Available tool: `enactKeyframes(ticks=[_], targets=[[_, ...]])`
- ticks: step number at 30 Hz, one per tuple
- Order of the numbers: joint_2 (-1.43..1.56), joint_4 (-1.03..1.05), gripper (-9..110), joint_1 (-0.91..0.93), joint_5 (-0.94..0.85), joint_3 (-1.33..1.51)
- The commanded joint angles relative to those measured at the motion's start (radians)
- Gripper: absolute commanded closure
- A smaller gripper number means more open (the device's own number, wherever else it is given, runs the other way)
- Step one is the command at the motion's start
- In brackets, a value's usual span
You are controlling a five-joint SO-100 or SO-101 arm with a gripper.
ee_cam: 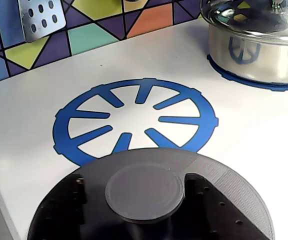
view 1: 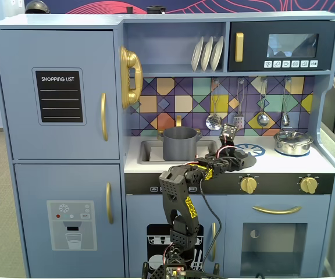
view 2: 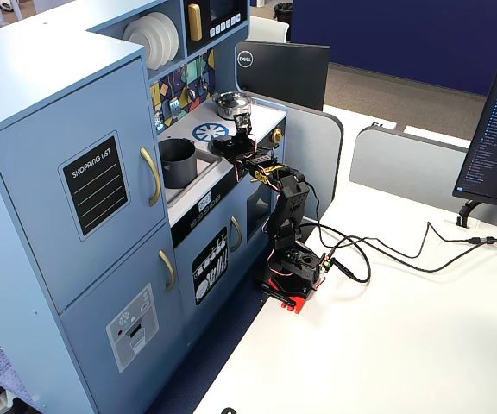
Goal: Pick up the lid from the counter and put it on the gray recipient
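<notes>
Wrist view shows my jaws either side of the lid (ee_cam: 149, 192) knob, gray pot (view 1: 181, 143) sits off left in a fixed view.

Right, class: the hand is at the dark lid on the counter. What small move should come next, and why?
Probably close the hand on the lid, then lift. In the wrist view its fingers sit either side of the knob, and whether they already grip is unclear. The gray pot stands uncovered, left of the hand in a fixed view.
</notes>
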Motion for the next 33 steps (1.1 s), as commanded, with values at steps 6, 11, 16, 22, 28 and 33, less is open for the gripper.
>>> enactKeyframes(ticks=[6, 11, 16, 22, 28, 33], targets=[[-0.011, 0.020, 101, -0.020, -0.002, -0.092], [-0.006, 0.017, 101, -0.028, 0.008, -0.114], [0.028, 0.035, 102, -0.035, 0.014, -0.170], [0.101, 0.149, 102, -0.061, -0.009, -0.284], [0.201, 0.405, 102, -0.141, 0.028, -0.472], [0.238, 0.561, 102, -0.253, 0.025, -0.604]])
